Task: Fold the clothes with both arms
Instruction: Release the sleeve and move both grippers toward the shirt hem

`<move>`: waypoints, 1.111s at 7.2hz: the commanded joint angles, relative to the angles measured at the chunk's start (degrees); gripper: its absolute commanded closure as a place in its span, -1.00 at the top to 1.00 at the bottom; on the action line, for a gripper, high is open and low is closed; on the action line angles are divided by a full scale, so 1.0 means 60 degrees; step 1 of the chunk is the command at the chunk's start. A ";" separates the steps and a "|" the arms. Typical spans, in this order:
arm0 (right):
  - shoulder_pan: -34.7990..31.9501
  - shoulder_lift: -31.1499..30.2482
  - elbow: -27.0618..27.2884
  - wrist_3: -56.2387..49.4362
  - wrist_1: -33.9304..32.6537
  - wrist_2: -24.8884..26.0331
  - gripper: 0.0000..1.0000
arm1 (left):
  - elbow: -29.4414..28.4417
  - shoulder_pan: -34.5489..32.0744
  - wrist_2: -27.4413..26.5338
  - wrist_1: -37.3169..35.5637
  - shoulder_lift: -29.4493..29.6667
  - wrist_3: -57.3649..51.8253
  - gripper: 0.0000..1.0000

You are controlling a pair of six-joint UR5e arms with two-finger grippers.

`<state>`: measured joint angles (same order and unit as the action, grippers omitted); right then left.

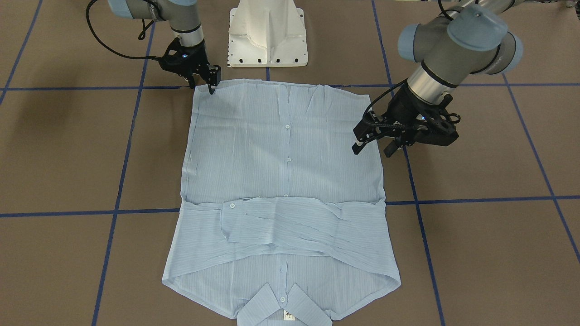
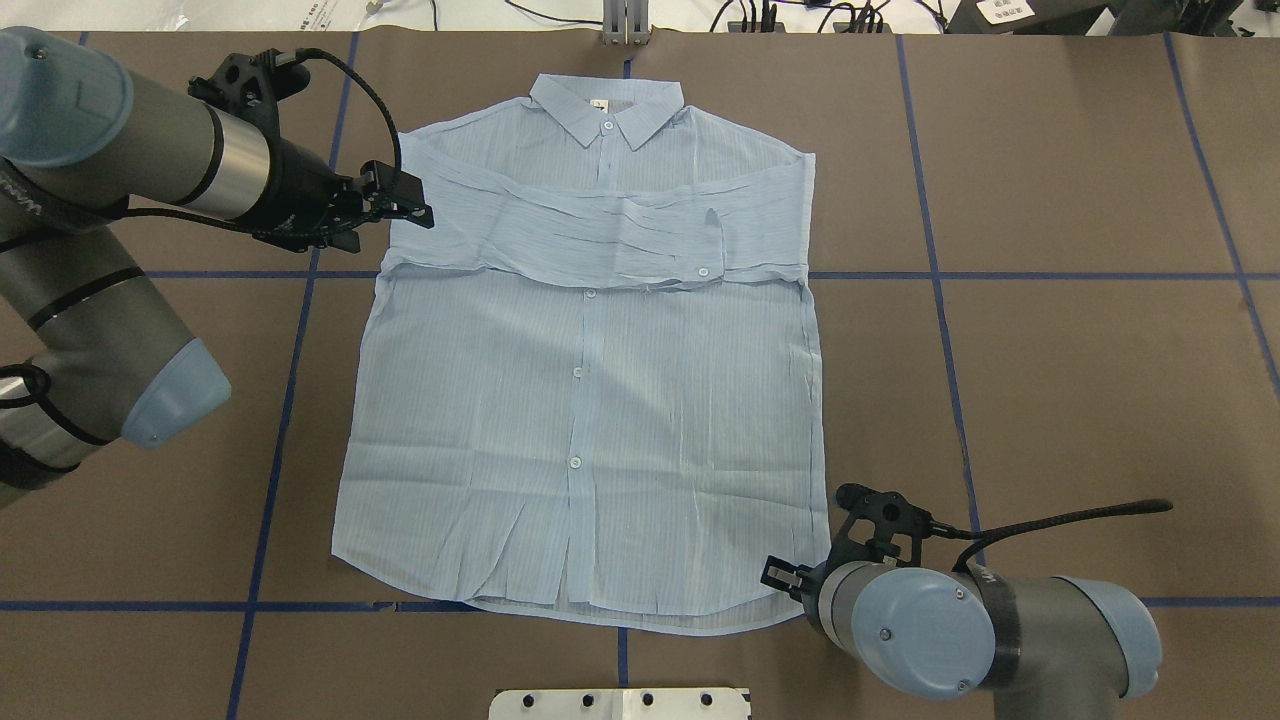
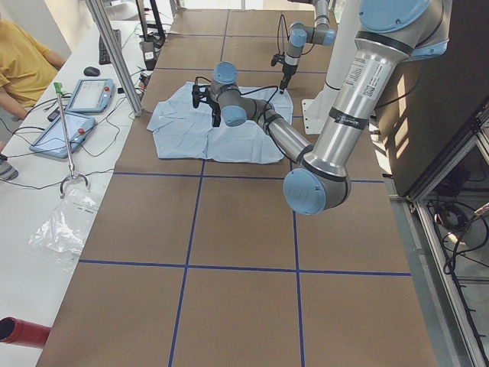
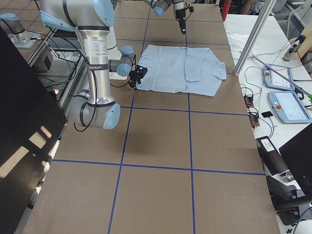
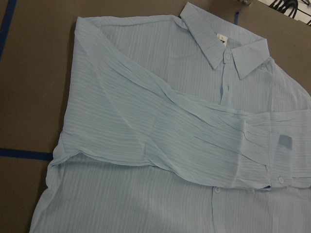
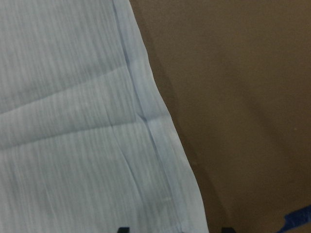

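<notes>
- The pale-blue striped shirt (image 2: 580, 420) lies flat in the middle of the overhead view, with its sleeves (image 2: 560, 230) crossed over the chest.
- The right gripper (image 1: 202, 86), upper left of the front view, straddles the hem corner unclenched.
- The left gripper (image 1: 374, 148) is spread too, seemingly above the side edge.
- Probably the edges are taken next; thin, creased cloth wants a low pinch.

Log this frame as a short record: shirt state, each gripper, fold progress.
shirt: pale blue, flat on the table, buttoned front up
collar: at the far end from the arms' base
sleeves: folded across the chest
left gripper: open, at the shirt's side edge near the sleeves, holding nothing
right gripper: open, fingers either side of the hem corner, not closed on it
progress: sleeves in; body not yet folded
</notes>
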<state>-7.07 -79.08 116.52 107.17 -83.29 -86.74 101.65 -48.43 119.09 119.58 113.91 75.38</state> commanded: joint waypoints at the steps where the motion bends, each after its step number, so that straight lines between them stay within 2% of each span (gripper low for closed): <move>1: -0.0008 -0.0149 0.0018 -0.0005 0.0010 -0.0016 -0.68 | 0.0021 0.0001 0.0000 -0.0008 -0.0001 0.0005 0.90; 2: -0.0023 -0.0238 0.0062 -0.0005 0.0010 -0.0059 -1.00 | 0.0021 0.0001 0.0000 -0.0008 -0.0001 0.0034 0.91; 3: -0.0037 -0.0340 0.0135 -0.0019 0.0010 -0.0074 -1.00 | 0.0050 0.0030 0.0000 0.0007 0.0013 0.0296 0.92; 5: -0.0037 -0.0793 0.1040 -0.0005 -0.0005 -0.0089 -1.00 | 0.0371 0.0030 0.0000 -0.0051 -0.0001 0.0749 0.92; 6: -0.0023 -0.0781 0.1058 -0.0005 -0.0005 -0.0089 -1.00 | 0.0633 0.0204 -0.0073 -0.0066 -0.0349 0.1115 0.91; 7: -0.0023 -0.0766 0.1058 0.0010 -0.0005 -0.0089 -1.00 | 0.1289 0.0960 -0.0392 -0.0081 -0.1324 0.1119 0.92; 8: -0.0008 -0.0737 0.1073 0.0010 -0.0005 -0.0133 -1.00 | 0.2006 0.1997 -0.1440 -0.0110 -0.2422 0.1148 0.98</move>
<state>-7.19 -83.59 122.76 107.20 -83.32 -87.33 108.85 -42.84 115.97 119.09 106.62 81.77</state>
